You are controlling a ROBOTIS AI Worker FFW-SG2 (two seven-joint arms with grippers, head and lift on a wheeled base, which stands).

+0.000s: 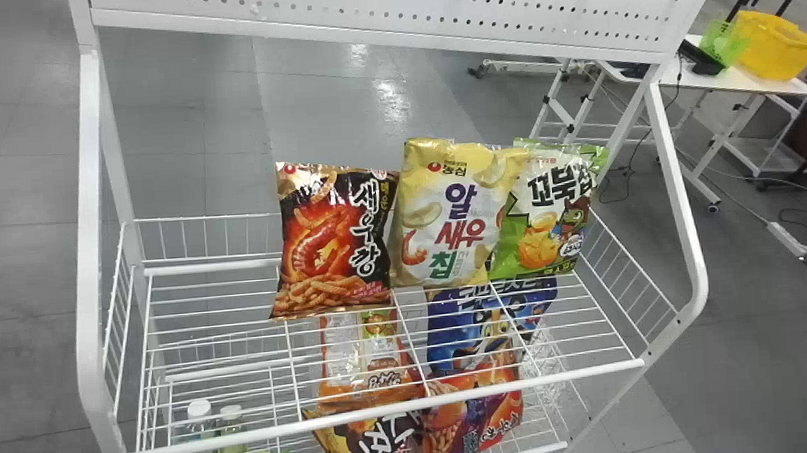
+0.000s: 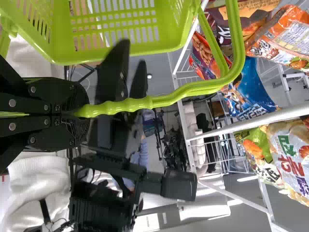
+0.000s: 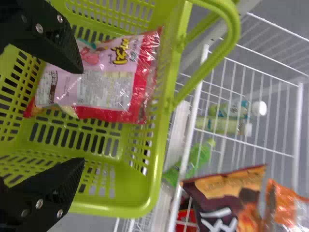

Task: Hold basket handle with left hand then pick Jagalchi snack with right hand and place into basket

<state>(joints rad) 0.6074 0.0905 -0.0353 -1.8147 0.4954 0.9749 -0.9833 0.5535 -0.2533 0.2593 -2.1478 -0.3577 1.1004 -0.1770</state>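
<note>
Fingers of the left gripper (image 2: 81,112) are clamped on the handle (image 2: 130,105) of a green basket (image 3: 145,195). In the basket lies the Jagalchi snack (image 3: 108,87), a pink and red bag. The right gripper (image 3: 81,115) is over the basket, its fingers spread well apart. On the white cart (image 1: 85,274), bottles (image 1: 232,443) stand at the lower left; above, left to right, come a black bag (image 1: 327,238), a yellow bag (image 1: 444,210) and a green bag (image 1: 539,211). Farther right, a yellow bin (image 1: 771,46) sits on a table (image 1: 724,81).
</note>
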